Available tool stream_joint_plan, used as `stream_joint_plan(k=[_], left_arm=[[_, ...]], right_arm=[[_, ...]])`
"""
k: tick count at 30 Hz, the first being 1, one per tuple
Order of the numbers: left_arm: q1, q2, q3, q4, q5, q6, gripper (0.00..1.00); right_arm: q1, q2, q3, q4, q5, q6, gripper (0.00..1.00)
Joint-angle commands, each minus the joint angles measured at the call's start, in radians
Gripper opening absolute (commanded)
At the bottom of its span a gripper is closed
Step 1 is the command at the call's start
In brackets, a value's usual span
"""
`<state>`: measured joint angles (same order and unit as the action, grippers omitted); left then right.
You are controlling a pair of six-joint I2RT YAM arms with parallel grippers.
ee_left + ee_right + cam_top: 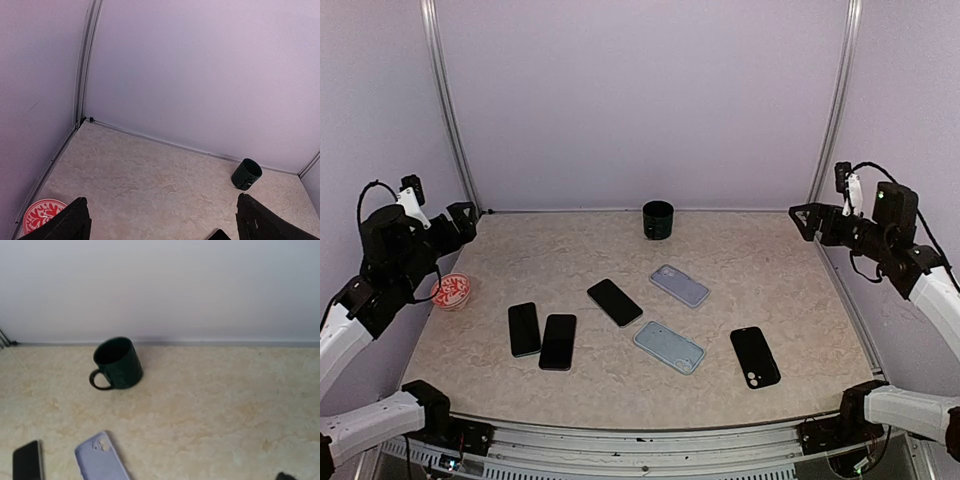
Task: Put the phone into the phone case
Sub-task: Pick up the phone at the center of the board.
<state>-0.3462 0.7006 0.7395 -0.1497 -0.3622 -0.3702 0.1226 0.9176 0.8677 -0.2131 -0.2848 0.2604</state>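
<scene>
Top cam: left gripper [465,220] & right gripper [803,220] up at the sides, jaws wide, both empty. Phone [615,302] lies mid-table, near the pale phone case [669,346], not touching. Left wrist: fingers [75,222] spread, a mug [246,174] ahead, a bowl at lower left. Right wrist: second case [100,460], mug. Risk imo: several phones & cases, so wrong pairing; case skids if pressed unbraced.

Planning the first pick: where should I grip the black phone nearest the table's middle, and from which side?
I'd come straight down on the phone and pinch its long edges mid-length. It lies flat and diagonal, with bare table along both edges, so turn the wrist to match.
</scene>
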Motion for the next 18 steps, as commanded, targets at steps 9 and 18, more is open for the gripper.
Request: stream_joint_plan(k=[9,18], left_arm=[[0.024,0.014,0.012,-0.010,0.088,-0.031,0.99],[0.016,0.030,0.026,-0.103,-0.003,-0.131,0.99]], right_arm=[[0.009,-0.043,-0.032,0.075,-0.205,0.179,0.99],[0.009,-0.043,-0.051,0.116,-0.335,0.293,0.99]])
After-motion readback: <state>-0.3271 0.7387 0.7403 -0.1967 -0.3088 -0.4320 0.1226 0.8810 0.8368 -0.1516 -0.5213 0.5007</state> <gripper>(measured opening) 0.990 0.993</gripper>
